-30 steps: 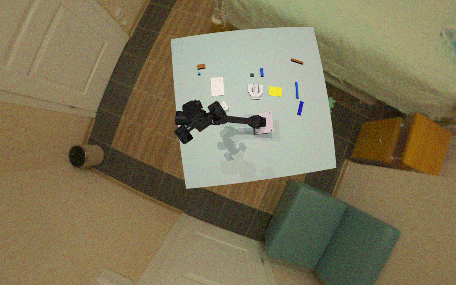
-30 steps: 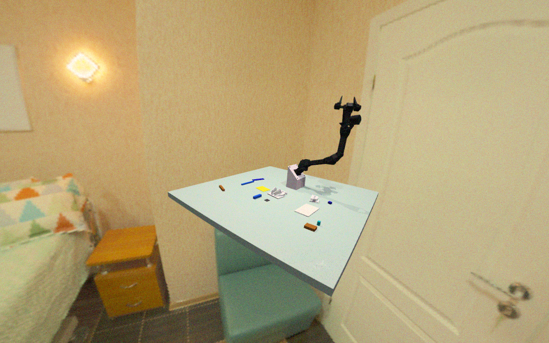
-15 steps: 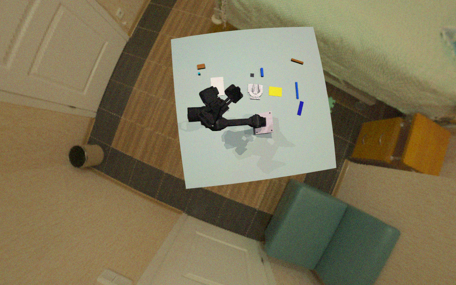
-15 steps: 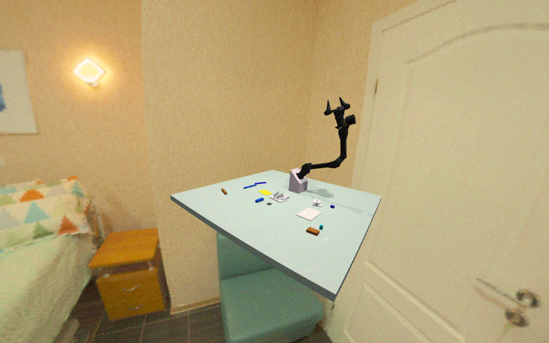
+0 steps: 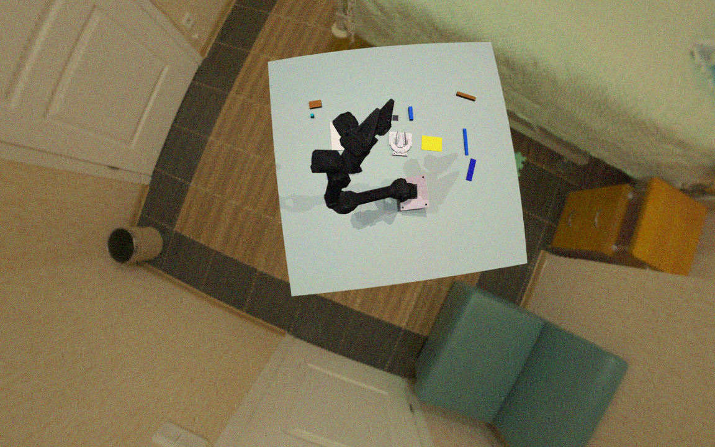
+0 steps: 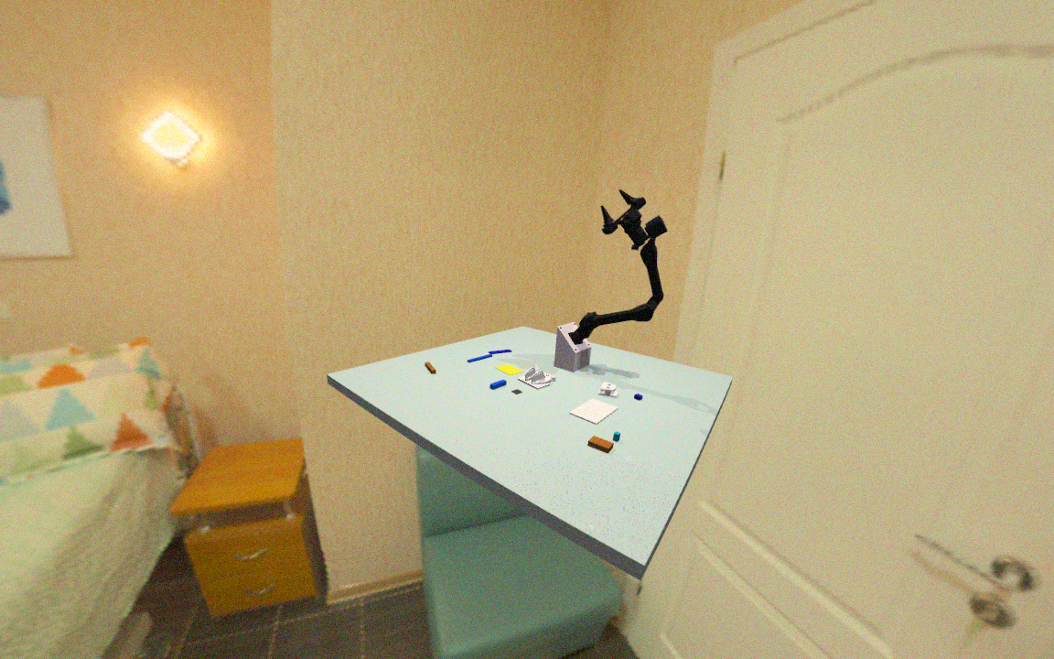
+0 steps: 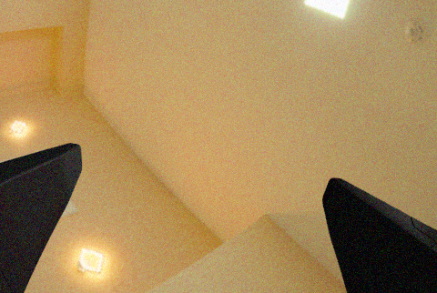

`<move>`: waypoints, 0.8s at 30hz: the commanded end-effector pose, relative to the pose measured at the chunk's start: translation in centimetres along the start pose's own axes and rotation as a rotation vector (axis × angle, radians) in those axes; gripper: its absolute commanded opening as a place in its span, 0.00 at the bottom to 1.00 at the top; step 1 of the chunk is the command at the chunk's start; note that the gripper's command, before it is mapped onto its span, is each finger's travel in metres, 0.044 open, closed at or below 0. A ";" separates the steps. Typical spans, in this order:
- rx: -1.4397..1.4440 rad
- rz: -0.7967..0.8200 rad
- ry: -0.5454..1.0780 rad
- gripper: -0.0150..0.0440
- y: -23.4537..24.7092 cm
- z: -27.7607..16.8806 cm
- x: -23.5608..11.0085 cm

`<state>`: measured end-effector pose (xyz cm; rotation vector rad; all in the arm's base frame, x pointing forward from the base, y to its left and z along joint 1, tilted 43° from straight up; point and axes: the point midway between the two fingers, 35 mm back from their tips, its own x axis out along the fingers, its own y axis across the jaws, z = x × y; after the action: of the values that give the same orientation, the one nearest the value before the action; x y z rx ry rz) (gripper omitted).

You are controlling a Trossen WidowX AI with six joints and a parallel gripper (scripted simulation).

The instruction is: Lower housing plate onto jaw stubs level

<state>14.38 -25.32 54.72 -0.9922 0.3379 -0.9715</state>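
A white base [image 5: 400,151] [image 6: 543,382] with raised grey-white jaw shapes lies on the table; whether the jaws sit on their pins is too small to tell. A small white part with dark holes [image 6: 607,389] lies apart from it and may be the housing plate; in the top view the arm hides it. My gripper [image 5: 385,105] [image 6: 612,199] [image 7: 206,176] is open and empty, high above the table and pointing upward. The wrist view shows only walls, ceiling and lamps between the fingers.
A white flat sheet [image 6: 593,410], a yellow sheet [image 5: 431,143] [image 6: 509,369], blue bars [image 5: 465,142] [image 5: 470,170], a short blue block [image 5: 410,113] [image 6: 498,384], orange-brown blocks [image 5: 314,103] [image 5: 465,95] and a teal piece [image 5: 311,115] [image 6: 616,436] lie on the table. The arm's mount [image 5: 421,202] [image 6: 570,356] stands near the white base.
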 end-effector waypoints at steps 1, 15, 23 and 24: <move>0.007 0.110 -0.058 1.00 3.4 1.1 0.5; 0.015 0.473 -0.252 1.00 14.2 5.6 -0.5; 0.000 0.690 -0.374 1.00 20.4 8.4 -3.1; -0.003 0.717 -0.390 1.00 21.1 8.7 -3.5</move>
<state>27.86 -15.85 43.30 -0.9412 0.3276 -0.2390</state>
